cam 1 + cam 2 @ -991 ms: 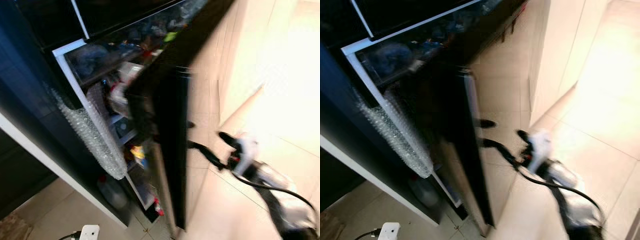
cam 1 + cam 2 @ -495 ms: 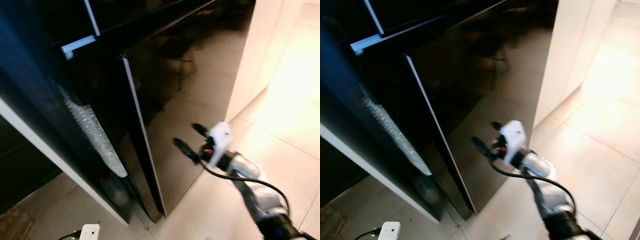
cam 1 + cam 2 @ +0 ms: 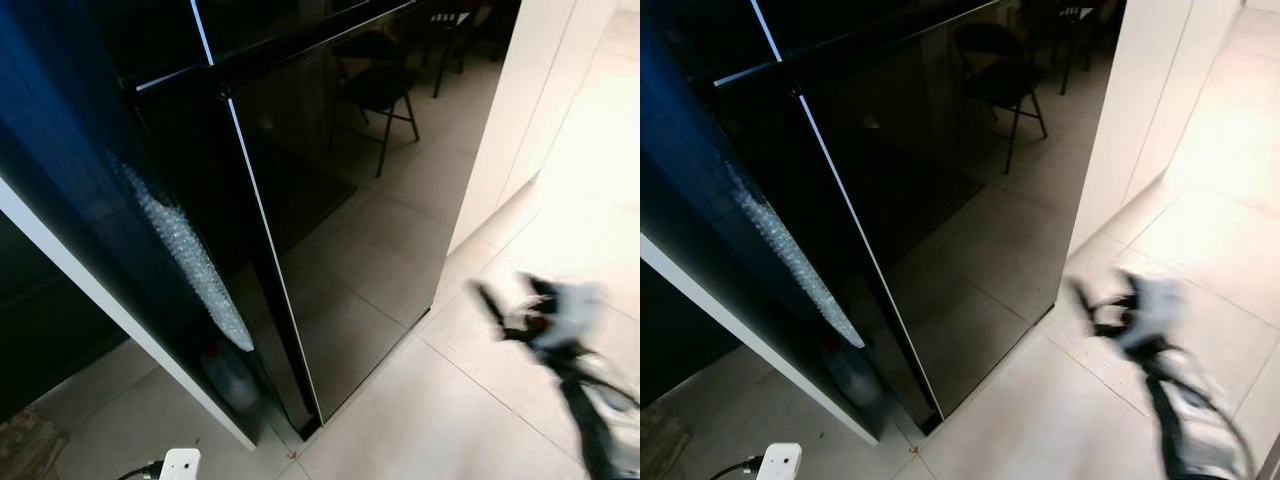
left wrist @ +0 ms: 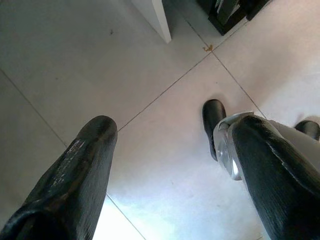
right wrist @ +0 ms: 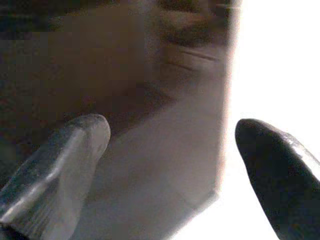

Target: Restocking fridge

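Now the fridge door point(image 3: 360, 200) looks closed or nearly so: a tall glossy black panel, long axis vertical, its thin pale edge strip point(image 3: 262, 230) running top to bottom beside the fridge side point(image 3: 70, 150). No gap into the inside is visible from this angle. Door glass is mirror-smooth, reflecting a folding chair and the floor tiles.

Right pincer point(image 3: 508, 312) sits low over the floor point(image 3: 440, 420), blurred, apart from the door and off to the door's right. Fingers are spread wide with nothing between them; the right wrist view shows both fingertips point(image 5: 75, 145) well apart, pointed at the dark door face and a bright white wall point(image 3: 520, 110). So the door lies ahead-left of this pincer, and the right arm is the nearer one.

Left pincer point(image 4: 165, 165) hangs idle, aimed at the floor, fingers parted and holding nothing; a black robot foot point(image 4: 214, 120) is in its view.

Textures: a strip of bubble wrap point(image 3: 185, 255), crinkly and clear, is stuck to the dark blue-black fridge side. A clear plastic bottle point(image 3: 228, 378) stands on the floor at the fridge's base, near the door's lower corner. A white part of the left arm shows above the matte beige tiles.

Judgement: restocking looks finished or paused; any next reach would need the door's left edge.
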### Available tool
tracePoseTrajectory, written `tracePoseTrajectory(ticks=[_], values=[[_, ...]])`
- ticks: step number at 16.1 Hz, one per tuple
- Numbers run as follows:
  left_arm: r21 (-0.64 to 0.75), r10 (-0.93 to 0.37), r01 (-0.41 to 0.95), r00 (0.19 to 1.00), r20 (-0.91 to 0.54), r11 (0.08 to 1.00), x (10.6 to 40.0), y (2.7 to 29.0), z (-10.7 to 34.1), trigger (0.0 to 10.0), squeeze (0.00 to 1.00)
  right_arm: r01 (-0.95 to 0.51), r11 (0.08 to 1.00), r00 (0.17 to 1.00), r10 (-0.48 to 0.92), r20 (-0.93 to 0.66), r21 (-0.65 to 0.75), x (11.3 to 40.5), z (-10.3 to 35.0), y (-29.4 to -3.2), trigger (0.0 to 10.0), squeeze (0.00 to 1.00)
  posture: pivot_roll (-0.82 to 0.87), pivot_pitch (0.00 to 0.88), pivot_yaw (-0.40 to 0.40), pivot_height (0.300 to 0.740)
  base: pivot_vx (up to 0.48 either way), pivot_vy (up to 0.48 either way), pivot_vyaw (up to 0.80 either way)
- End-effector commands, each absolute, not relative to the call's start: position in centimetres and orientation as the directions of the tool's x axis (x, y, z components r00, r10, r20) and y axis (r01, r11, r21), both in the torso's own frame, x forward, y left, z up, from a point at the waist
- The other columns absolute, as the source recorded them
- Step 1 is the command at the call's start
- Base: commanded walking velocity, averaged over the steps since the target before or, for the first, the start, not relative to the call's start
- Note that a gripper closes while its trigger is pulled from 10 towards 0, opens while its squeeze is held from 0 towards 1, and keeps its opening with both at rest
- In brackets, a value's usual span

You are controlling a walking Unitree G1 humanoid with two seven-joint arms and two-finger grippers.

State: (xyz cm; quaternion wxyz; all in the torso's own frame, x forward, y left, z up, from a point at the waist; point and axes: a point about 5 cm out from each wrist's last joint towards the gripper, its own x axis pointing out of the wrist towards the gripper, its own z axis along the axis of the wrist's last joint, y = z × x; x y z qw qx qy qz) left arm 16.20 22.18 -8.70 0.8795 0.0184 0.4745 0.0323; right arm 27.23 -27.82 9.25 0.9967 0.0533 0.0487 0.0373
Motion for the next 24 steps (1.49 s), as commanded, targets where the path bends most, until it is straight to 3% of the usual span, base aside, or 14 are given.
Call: tracePoseTrajectory(ticks=[1,3,5,7,9,11,24], values=[[0.068,0.082,-0.047,0.525,-0.847,0.997,15.7,22.5,-8.9,10.0,0.0,0.155,0.98,0.966,-0.125,-0.228,0.121,25.4,5.8,-31.0,10.0,0.0,-0.11,0.055,0.084,0.74,0.0,0.0,0.0],[0.068,0.082,-0.045,0.526,-0.847,0.997,15.8,22.4,-8.8,10.0,0.0,0.321,0.942,0.868,-0.253,-0.427,0.095,22.7,1.3,-32.3,10.0,0.0,-0.1,0.051,0.084,0.74,0.0,0.0,0.0],[0.068,0.081,-0.043,0.526,-0.847,0.997,15.9,22.4,-8.8,10.0,0.0,0.371,0.927,0.756,-0.272,-0.595,0.049,19.9,-2.3,-31.4,10.0,0.0,-0.1,0.046,0.082,0.74,0.0,0.0,0.0],[0.066,0.083,-0.052,0.525,-0.847,0.996,15.8,22.3,-8.9,10.0,0.0,0.395,0.918,0.574,-0.212,-0.791,0.041,14.9,-7.3,-27.8,10.0,0.0,-0.06,0.033,0.061,0.74,0.0,0.0,0.0],[0.065,0.084,-0.056,0.522,-0.849,0.996,15.7,22.2,-9.0,10.0,0.0,0.422,0.906,0.52,-0.206,-0.829,0.039,13.4,-8.4,-26.6,10.0,0.0,-0.06,0.025,0.057,0.74,0.0,0.0,0.0],[0.08,0.08,-0.023,0.515,-0.853,0.997,15.6,22.1,-9.0,10.0,0.0,0.453,0.888,0.506,-0.186,-0.842,0.076,12.7,-9.3,-24.9,10.0,0.0,-0.09,0.016,0.065,0.74,0.0,0.0,0.0],[0.082,0.083,-0.026,0.516,-0.853,0.996,15.7,22.1,-9.0,10.0,0.0,0.421,0.904,0.494,-0.157,-0.855,0.077,12.5,-9.5,-24.4,10.0,0.0,-0.09,0.019,0.053,0.74,0.0,-0.243,0.0]])
